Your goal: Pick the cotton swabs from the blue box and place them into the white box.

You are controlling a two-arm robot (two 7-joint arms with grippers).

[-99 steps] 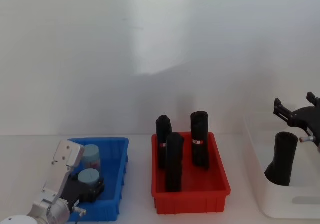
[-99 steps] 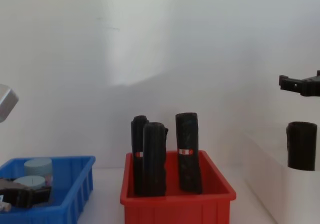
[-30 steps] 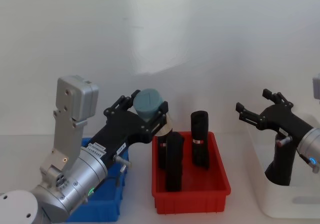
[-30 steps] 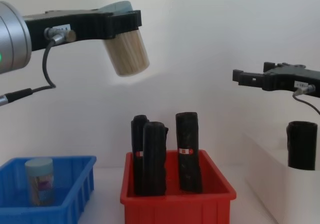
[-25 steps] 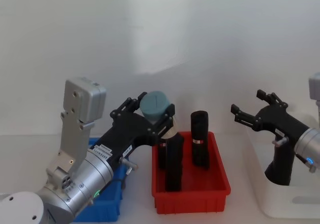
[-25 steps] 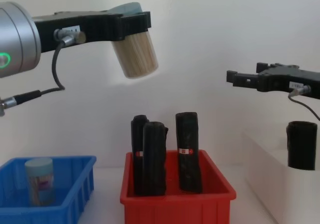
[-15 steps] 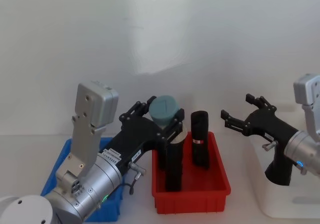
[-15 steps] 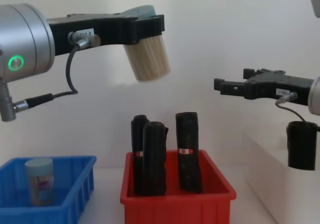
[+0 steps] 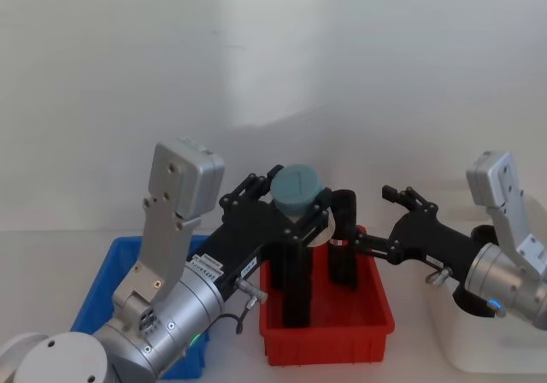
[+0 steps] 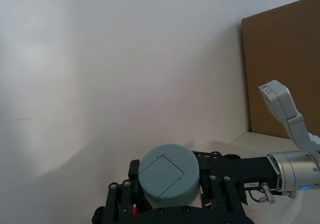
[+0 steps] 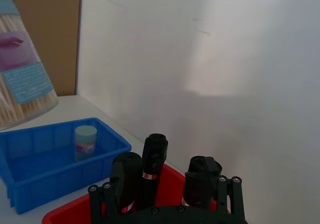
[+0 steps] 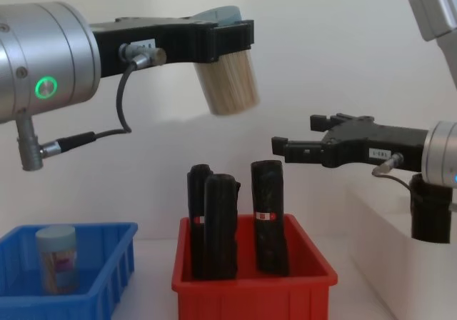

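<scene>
Left gripper (image 12: pixel 232 39) clamped on the cotton swabs jar (image 12: pixel 230 84), up in the air!
Its purple-and-blue label (image 11: pixel 22 66) was unreadable. Just beside, the right gripper (image 9: pixel 373 216) gaped empty. Below both: black rolls (image 12: pixel 270 216), red-white bands, in the red bin (image 12: pixel 250 288). Second jar (image 12: pixel 57 259) sat below-left in the blue box (image 12: pixel 93 228); white box (image 9: pixel 479 357) lay right.

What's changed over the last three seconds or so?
The left gripper, which was down in the blue box, has lifted a jar of cotton swabs out and carried it right, above the red bin. The right gripper, open, has swung left from over the white box toward it. Unchanged: the second jar in the blue box and the black rolls.
</scene>
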